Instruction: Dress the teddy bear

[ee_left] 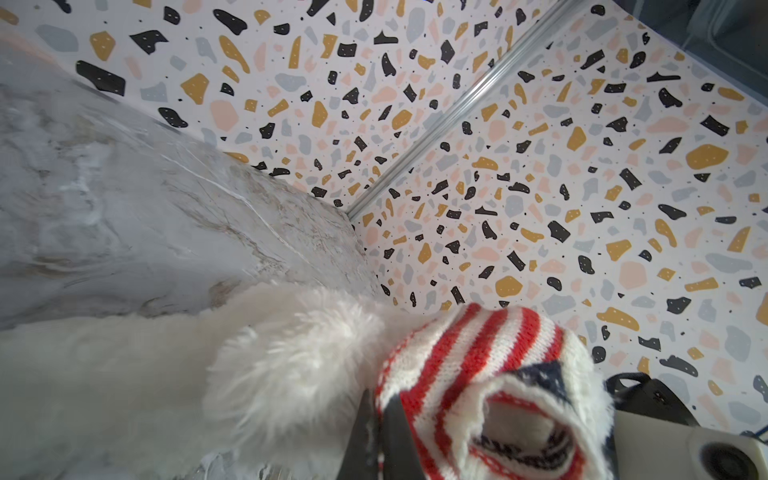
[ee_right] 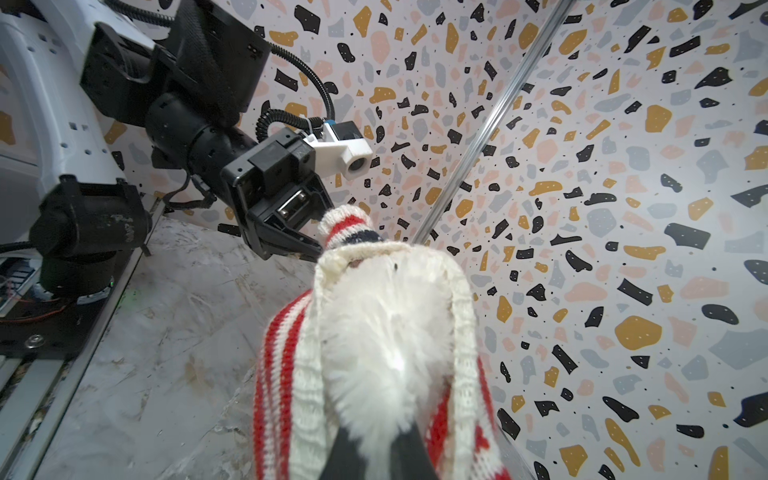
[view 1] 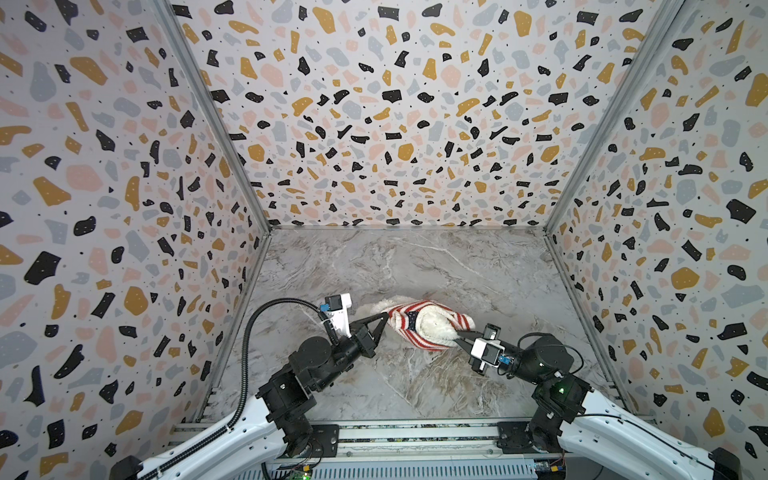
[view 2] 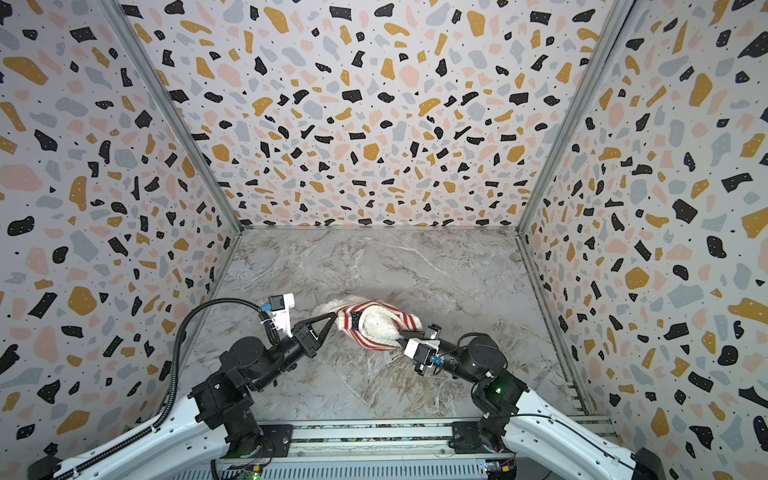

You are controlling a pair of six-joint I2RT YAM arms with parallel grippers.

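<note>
Your table (view 1: pixel 415 266) is grey marble-patterned, closed in on three sides by speckled walls (view 1: pixel 374 104) with metal strips in the corners. The teddy bear (view 1: pixel 432 326) is held up in the air over the middle of the table's front half, partly inside a red-and-white striped sweater (view 1: pixel 403 316), between your two arms.

In both top views the left gripper (view 1: pixel 385 318) meets the sweater's left end and the right gripper (view 1: pixel 458 337) its right end, but the jaws are too small to judge. The left wrist view settles one. The left gripper (ee_left: pixel 378 411) is closed, pinching the knit edge, with loose white fur beside it. The right wrist view settles the other. The right gripper (ee_right: pixel 374 432) is clamped on the bear's fur where it pokes out of the sweater's opening.
</note>
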